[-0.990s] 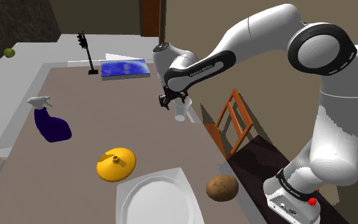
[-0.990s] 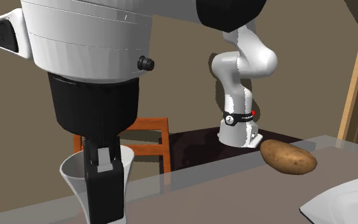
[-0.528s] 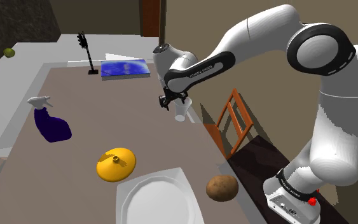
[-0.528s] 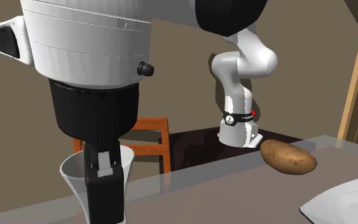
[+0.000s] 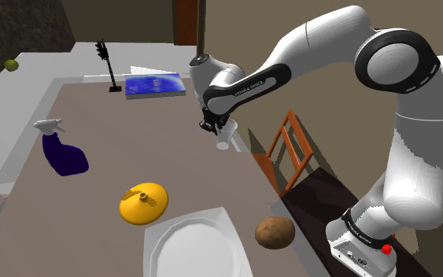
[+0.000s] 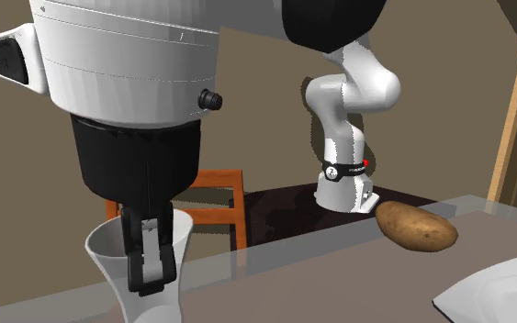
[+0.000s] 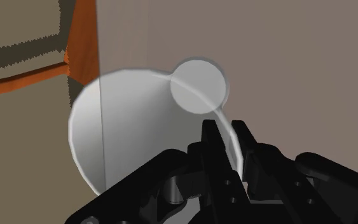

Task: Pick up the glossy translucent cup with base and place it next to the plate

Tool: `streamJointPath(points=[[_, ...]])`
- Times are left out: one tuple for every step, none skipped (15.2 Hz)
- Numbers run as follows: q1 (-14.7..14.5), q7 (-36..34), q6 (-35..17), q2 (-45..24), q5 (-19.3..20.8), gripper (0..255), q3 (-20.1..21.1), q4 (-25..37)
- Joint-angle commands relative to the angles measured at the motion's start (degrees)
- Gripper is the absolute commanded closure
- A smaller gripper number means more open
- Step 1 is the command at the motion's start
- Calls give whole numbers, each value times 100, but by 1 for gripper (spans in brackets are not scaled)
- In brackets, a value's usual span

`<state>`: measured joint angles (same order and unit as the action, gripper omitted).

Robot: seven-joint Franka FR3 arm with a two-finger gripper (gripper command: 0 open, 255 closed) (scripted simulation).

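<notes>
Shoulder view: hand point(image 5: 215, 129) fingers, spread half second ago, now drawn together on cup point(image 5: 225, 142) wall. Grasp judged made; lift next. Cup at tabletop point(image 5: 94, 134) edge beside chair point(image 5: 290, 149), well apart from plate point(image 5: 192, 248).
Second exterior view: cup upright, hand reaching down over rim.
Wrist view: rim clamped between near-closed fingertips.

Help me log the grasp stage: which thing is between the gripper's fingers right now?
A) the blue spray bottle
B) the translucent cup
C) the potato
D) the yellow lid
B: in the wrist view the gripper has one finger inside and one outside the wall of the translucent cup, closed on its rim.
</notes>
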<state>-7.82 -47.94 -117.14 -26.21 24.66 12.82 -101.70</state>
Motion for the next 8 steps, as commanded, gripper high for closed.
streamJointPath(points=[[0,0,0,0,0,255,0,1],[0,0,-1,2,0,255,0,-1],[4,24,53,44,-19,255,8,16],[7,47,108,84,-38,255,16,35],[10,71,164,124,-57,255,24,56],[13,95,220,163,-75,255,31,77],[16,118,276,201,-94,255,38,100],[18,142,333,238,-111,255,45,125]])
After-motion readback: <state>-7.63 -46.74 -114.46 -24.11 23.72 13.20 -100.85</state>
